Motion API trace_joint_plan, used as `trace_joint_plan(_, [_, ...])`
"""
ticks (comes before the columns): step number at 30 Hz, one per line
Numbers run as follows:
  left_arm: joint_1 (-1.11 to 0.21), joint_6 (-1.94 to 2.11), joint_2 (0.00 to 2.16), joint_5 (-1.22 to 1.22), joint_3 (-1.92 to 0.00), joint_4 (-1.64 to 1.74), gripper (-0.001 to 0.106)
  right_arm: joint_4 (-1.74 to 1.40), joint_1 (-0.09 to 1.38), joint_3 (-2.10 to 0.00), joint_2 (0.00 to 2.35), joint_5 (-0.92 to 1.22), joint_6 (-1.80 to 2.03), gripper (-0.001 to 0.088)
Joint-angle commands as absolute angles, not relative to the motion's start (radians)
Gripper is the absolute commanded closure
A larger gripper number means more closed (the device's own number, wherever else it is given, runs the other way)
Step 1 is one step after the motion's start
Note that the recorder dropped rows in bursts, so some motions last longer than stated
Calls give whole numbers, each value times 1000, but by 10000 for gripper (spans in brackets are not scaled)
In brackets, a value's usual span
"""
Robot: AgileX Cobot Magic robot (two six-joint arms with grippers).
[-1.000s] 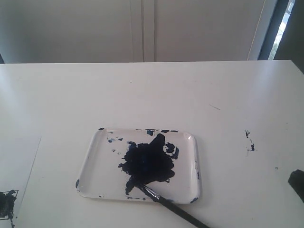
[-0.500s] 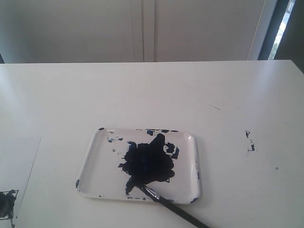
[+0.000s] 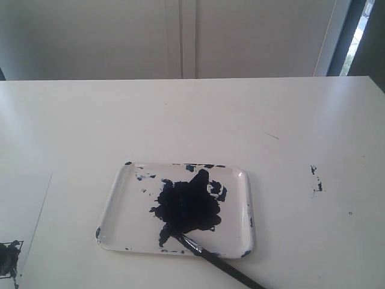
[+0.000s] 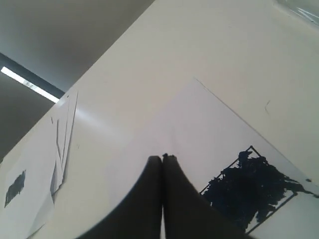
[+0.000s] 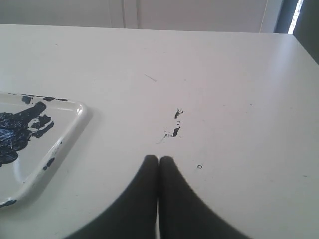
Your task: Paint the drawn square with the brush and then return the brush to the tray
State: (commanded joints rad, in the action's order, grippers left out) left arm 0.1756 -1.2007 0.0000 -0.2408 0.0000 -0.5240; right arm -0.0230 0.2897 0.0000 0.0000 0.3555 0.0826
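We've got the drawn square (image 4: 251,191) blotched blue-black and the brush (image 3: 210,257) lying across the tray (image 3: 123,211). The left hand (image 4: 162,158) and right hand (image 5: 158,159) are pinched together, empty. The job looks done.

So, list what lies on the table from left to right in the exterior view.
square → tray → paint specks

The brush (image 3: 210,256) runs its handle off the exterior view's lower edge. The drawn square (image 3: 8,257) is clipped at that view's left edge. The right wrist view cuts off most of the tray (image 5: 79,119).
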Motion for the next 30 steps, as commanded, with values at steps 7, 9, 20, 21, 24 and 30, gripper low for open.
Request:
trace_joint_plan(7, [176,-1168,0,-238,0,-557,1053,-23,290,0,0,355,83,868])
trace_joint_plan(9, [176,-1061,0,-238,0,-583,1053,-23,290,0,0,355,83,868])
trace_joint_plan(20, [176,-1001,0,-238,0,-587,1053,-23,290,0,0,355,83,868])
trace_joint_plan(21, [176,-1001,0,-238,0,-587,1053,-23,290,0,0,355,83,868])
trace_joint_plan(24, [176,-1001,0,-238,0,-587,1053,-23,290,0,0,355,83,868])
trace_joint_plan(30, [176,-1001,0,-238,0,-587,1053,-23,290,0,0,355,83,868])
